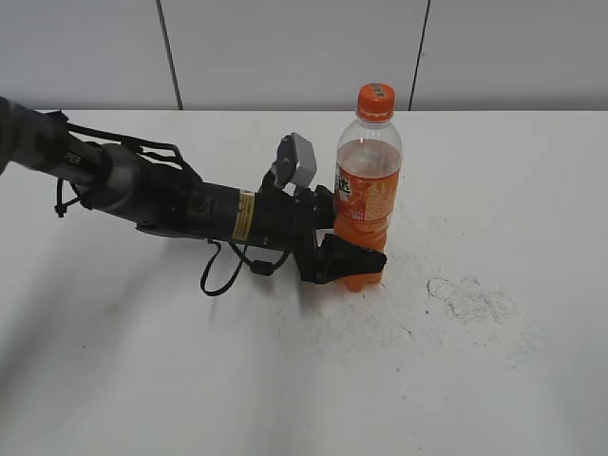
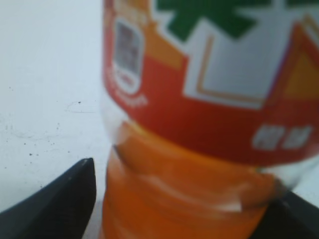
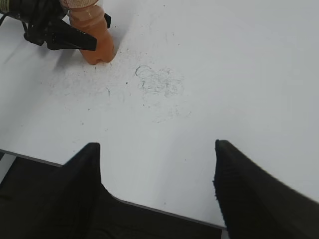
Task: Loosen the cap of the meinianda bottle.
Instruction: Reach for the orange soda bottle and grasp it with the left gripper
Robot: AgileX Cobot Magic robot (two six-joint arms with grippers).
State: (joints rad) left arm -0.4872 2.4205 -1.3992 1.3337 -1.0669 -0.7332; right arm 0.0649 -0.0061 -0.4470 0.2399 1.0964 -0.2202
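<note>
- Meinianda bottle [image 1: 368,195] stands upright on the white bench [image 1: 494,380], a little right of centre in the exterior view, orange drink filling it up to the shoulder.
- Up top, the cap [image 1: 375,101] sits on the neck, with nothing touching it.
- Left claw [image 1: 353,261] comes in low from the left, arm lying almost flat along the bench, and it's open around the bottle's waisted lower body, below the label.
- Left wrist view is right up against it: one dark fingertip [image 2: 65,204] beside the bottle's [image 2: 199,149] left edge, the other just showing at bottom right; it's blurred, but there's a gap between the left fingertip and the bottle.
- Right claw [image 3: 157,169] hangs well away near the bench's front edge, its two black fingers spread wide apart and holding nothing.
- From that right wrist view, the bottle's base [image 3: 94,42] and the left claw [image 3: 79,40] show far off at top left.
- Grey scuff marks [image 1: 470,296] smudge the bench just right of the bottle.
</note>
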